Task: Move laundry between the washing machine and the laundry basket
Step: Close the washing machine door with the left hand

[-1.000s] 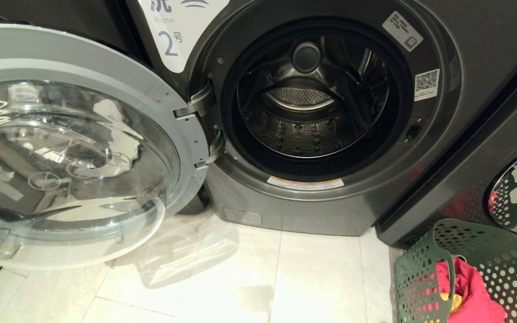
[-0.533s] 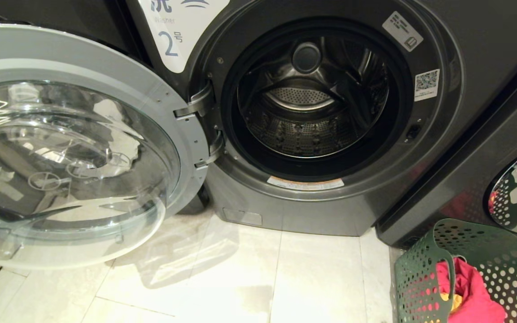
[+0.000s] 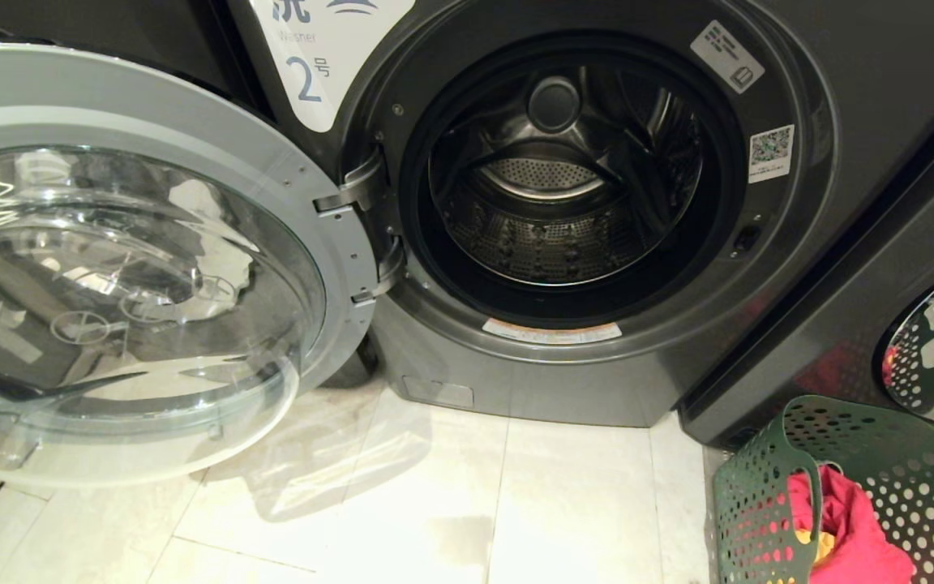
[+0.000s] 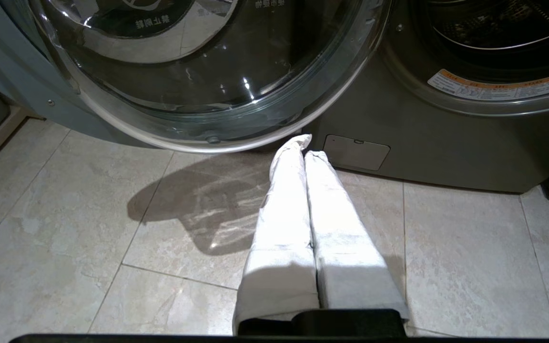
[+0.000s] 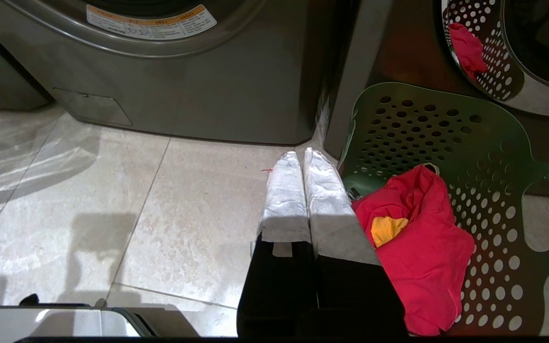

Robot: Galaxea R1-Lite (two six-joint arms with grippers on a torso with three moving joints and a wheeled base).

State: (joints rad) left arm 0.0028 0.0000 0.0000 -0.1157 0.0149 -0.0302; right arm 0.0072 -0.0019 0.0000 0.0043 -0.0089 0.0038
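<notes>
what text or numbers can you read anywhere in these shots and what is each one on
"2" with a small character beside it: white label on the dark grey front-loading washing machine.
"Washer", faint, cut off: same label, under large blue characters cropped by the frame.
Chinese characters, seen mirrored, illegible: round glass door.
White sticker and QR-code sticker on the door surround: too small.
Orange-and-white warning strip below the drum opening: too small.

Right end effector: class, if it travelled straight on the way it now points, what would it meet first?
Probably the washing machine's lower front, near its right corner; the right end effector points there, though depth is uncertain.
</notes>
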